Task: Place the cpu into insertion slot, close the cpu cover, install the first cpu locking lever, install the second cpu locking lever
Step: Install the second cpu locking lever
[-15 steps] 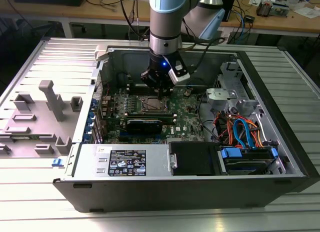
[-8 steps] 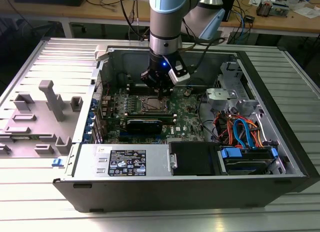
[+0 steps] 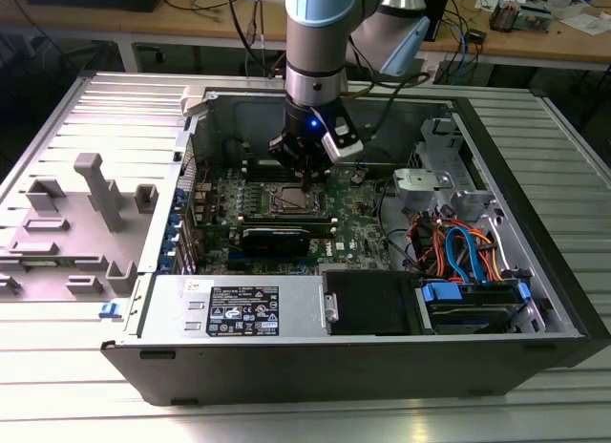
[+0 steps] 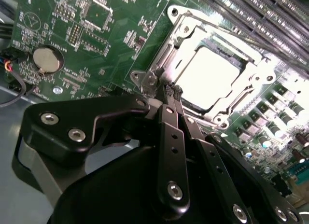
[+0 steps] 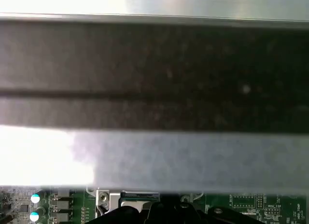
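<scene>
The cpu (image 4: 212, 74) lies flat in the insertion slot (image 3: 291, 200), its metal top glaring bright. The silvery cpu cover (image 4: 251, 57) is down over it, framing the chip through its window. A metal locking lever runs along one side of the socket and ends in a small tab (image 4: 146, 79). My gripper (image 4: 172, 91) is shut, and its thin black fingertips sit right beside that tab at the socket's corner. I cannot tell whether they touch the tab. In the exterior view the gripper (image 3: 307, 179) hangs just above the socket.
The green motherboard (image 3: 372, 228) lies inside an open computer case (image 3: 535, 271). Long black memory slots (image 4: 270, 16) run just past the socket. A coin battery (image 4: 47, 59) sits on the board. A power supply (image 3: 239, 305), drive bay and cables fill the case's near side.
</scene>
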Action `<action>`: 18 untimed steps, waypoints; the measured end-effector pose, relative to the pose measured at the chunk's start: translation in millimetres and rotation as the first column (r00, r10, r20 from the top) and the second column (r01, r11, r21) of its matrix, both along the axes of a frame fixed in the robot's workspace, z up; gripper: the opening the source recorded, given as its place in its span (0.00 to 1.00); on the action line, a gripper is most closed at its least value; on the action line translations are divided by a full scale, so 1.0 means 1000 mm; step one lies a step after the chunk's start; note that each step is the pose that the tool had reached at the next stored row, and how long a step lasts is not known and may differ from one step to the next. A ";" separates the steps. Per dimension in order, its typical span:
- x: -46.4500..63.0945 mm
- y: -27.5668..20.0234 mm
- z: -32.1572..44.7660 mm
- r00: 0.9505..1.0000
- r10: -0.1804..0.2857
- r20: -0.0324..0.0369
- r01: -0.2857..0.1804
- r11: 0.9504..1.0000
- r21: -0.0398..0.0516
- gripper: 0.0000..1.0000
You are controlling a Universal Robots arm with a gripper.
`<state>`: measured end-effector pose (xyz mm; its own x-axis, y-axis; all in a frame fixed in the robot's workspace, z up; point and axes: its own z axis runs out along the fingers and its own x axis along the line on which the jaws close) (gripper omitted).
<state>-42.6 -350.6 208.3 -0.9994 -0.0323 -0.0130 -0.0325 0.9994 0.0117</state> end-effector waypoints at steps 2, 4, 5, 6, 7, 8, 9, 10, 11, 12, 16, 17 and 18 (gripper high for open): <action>0.000 -0.0014 0.0000 1.000 0.000 0.000 0.000 1.000 0.000 0.11; 0.000 -0.0015 0.0008 1.000 0.000 0.000 0.000 1.000 0.000 0.11; 0.000 -0.0015 0.0021 1.000 0.000 0.000 0.000 1.000 0.000 0.11; 0.000 -0.0015 0.0044 1.000 0.000 0.000 0.000 1.000 0.000 0.11; 0.000 -0.0015 0.0062 1.000 0.000 0.000 0.000 1.000 0.000 0.11; 0.000 -0.0015 0.0085 1.000 0.000 0.000 0.000 1.000 0.000 0.11; 0.000 -0.0021 0.0102 1.000 0.000 0.000 0.000 1.000 0.000 0.11; 0.000 -0.0028 0.0103 1.000 0.000 0.000 0.000 1.000 0.000 0.11; 0.000 -0.0036 0.0103 1.000 0.000 0.000 0.000 1.000 0.000 0.11; 0.000 -0.0057 0.0103 1.000 0.000 0.000 0.000 1.000 0.000 0.11; 0.000 -0.0129 0.0103 1.000 0.000 0.000 0.000 1.000 0.000 0.11; 0.000 -0.0147 0.0103 1.000 0.000 0.000 0.000 1.000 0.000 0.11; 0.000 -0.0159 0.0103 1.000 0.000 0.000 0.000 1.000 0.000 0.11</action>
<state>-42.6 -366.5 218.6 -0.9994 -0.0323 -0.0131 -0.0325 0.9994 0.0118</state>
